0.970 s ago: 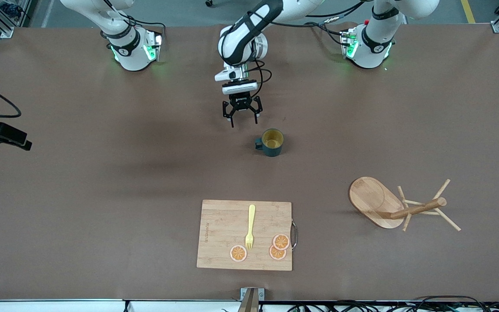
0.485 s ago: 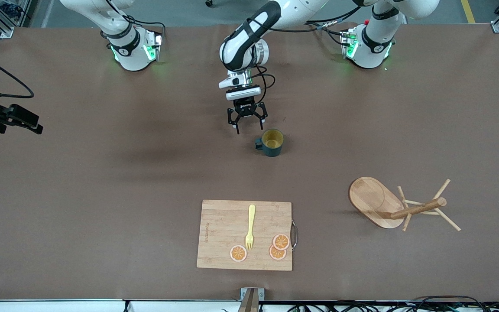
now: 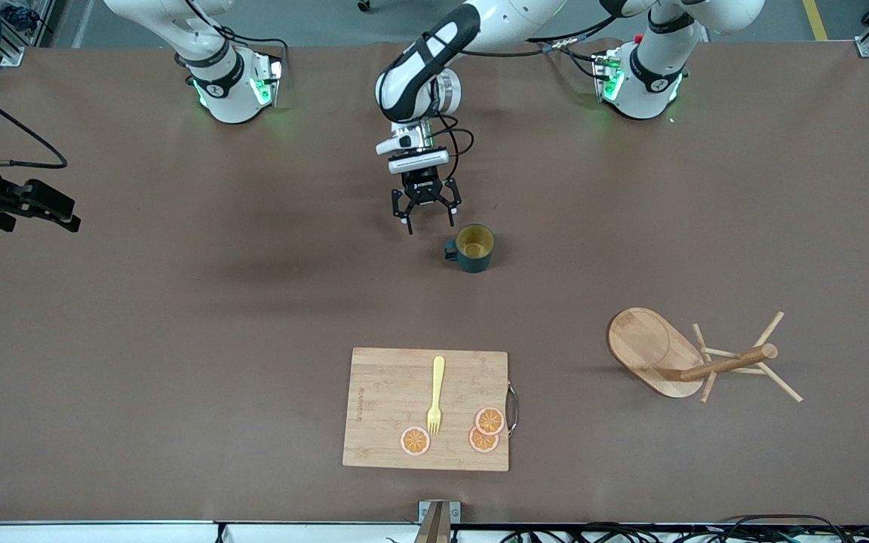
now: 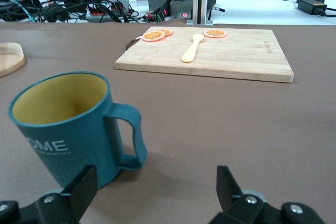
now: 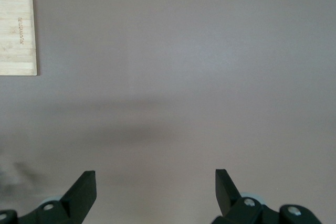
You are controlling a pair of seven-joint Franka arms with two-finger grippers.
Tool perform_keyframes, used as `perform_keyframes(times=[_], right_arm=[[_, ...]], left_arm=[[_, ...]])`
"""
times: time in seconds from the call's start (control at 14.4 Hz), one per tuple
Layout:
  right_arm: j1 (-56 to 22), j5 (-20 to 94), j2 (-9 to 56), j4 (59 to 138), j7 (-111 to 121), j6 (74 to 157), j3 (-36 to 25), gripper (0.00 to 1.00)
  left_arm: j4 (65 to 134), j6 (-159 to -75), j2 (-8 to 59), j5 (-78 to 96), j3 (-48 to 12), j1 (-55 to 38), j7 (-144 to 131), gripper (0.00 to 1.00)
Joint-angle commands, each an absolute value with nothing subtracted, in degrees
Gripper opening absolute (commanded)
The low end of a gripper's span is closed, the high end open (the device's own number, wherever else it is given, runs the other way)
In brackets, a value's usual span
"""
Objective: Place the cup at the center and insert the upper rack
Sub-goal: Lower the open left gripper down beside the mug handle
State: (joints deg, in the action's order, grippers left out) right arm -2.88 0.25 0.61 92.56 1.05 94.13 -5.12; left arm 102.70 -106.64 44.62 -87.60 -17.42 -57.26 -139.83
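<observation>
The teal cup [image 3: 474, 249] stands upright near the table's middle, its handle toward the right arm's end. My left gripper [image 3: 430, 223] is open and empty, low over the table just beside the cup, on the robots' side. In the left wrist view the cup [image 4: 63, 124] sits close to one fingertip and the gripper [image 4: 156, 187] has only bare table between its jaws. The wooden upper rack [image 3: 706, 360] lies on its side toward the left arm's end, its oval base [image 3: 649, 347] tipped up. My right gripper [image 3: 65, 215] is open and empty over the table's right-arm end [image 5: 156, 182].
A bamboo cutting board [image 3: 389, 392] lies near the front camera's edge with a yellow fork [image 3: 435, 392] and three orange slices [image 3: 483, 430] on it. It also shows in the left wrist view [image 4: 236, 56] and its corner in the right wrist view [image 5: 16, 30].
My left gripper has come down and nearer to the cup, then shifted slightly. My right gripper has moved a little further in over the table's end.
</observation>
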Motion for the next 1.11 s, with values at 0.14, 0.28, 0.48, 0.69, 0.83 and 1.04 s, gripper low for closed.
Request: perform_keyframes(times=[0.14, 0.28, 0.48, 0.69, 0.83, 1.04], right_arm=[[-2.90, -0.53, -0.79, 93.08, 1.41, 94.66, -5.19, 1.00], [-2.81, -0.27, -0.79, 92.99, 1.41, 94.75, -5.19, 1.00], [-3.08, -0.26, -0.70, 92.99, 1.41, 94.66, -5.19, 1.00], [-3.08, -0.26, -0.70, 92.90, 1.41, 94.66, -5.19, 1.00], [-3.08, -0.26, -0.70, 92.90, 1.49, 94.66, -5.19, 1.00], [-3.08, -0.26, -0.70, 92.90, 1.41, 94.66, -5.19, 1.00]], left_arm=[[100.55, -102.39, 48.07, -90.35, -14.77, -61.44, -140.80, 1.00], [99.67, -102.22, 48.60, -92.19, -14.77, -61.52, -140.98, 1.00], [98.62, -102.30, 49.57, -94.92, -13.89, -61.44, -141.33, 0.91], [98.61, -102.83, 50.18, -95.01, -12.92, -61.17, -141.24, 0.85], [98.61, -102.92, 50.62, -95.01, -12.75, -61.00, -141.24, 0.84], [98.44, -103.44, 50.71, -95.53, -11.61, -60.47, -141.24, 0.82]])
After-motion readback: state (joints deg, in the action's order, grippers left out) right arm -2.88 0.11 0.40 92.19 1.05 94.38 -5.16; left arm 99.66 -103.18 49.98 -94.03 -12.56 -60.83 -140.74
